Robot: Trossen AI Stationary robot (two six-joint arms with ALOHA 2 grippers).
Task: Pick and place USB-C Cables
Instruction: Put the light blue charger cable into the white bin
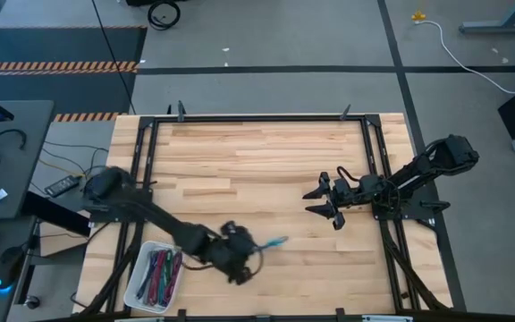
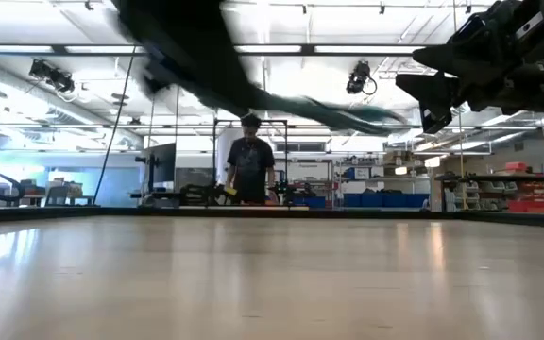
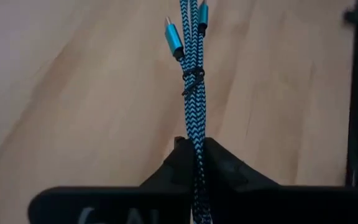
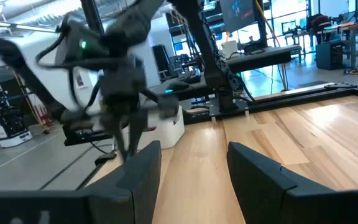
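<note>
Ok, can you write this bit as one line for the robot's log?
left gripper: shut on teal cable, beside white tray | right gripper: open, waiting, right side | tray: more cables

The left tool (image 3: 196,163) pinches a teal braided cable (image 3: 193,93) above wooden table (image 3: 73,93).

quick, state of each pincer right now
Left pincer: shut on a teal cable, held above the table beside the tray.
Right pincer: open, empty, at the table's right side.
</note>
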